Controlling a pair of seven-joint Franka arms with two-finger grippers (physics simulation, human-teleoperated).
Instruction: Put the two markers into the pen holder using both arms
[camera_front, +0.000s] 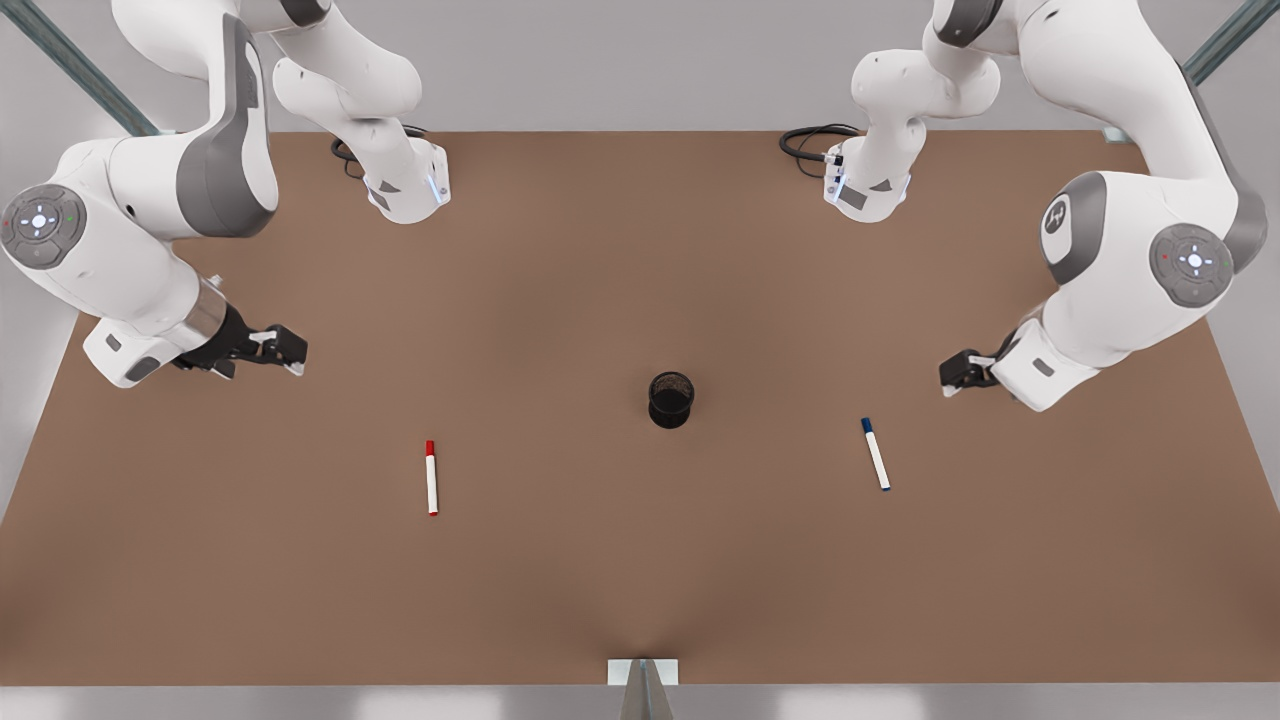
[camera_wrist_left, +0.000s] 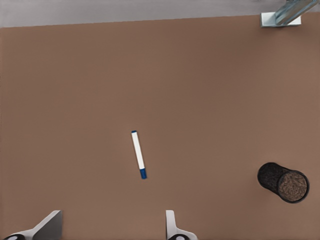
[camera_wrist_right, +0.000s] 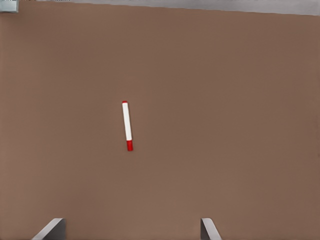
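The red-capped marker (camera_front: 431, 478) lies flat on the brown table (camera_front: 640, 560), toward the front view's left; in the right wrist view the same red marker (camera_wrist_right: 127, 125) lies ahead of my open right gripper (camera_wrist_right: 130, 229). That right gripper (camera_front: 290, 352) hovers up and to the left of it. The blue-capped marker (camera_front: 875, 453) lies at the front view's right, and this blue marker (camera_wrist_left: 138, 154) sits ahead of my open left gripper (camera_wrist_left: 111, 227). The left gripper (camera_front: 948, 378) hangs just beyond it. The black mesh pen holder (camera_front: 670, 399) stands upright between the markers, also seen as the holder (camera_wrist_left: 283, 182).
Both arm bases (camera_front: 405, 180) (camera_front: 865, 185) stand at the table's far edge with black cables beside them. A metal bracket (camera_front: 642, 672) sits at the near edge's middle. Bare tabletop surrounds each marker and the holder.
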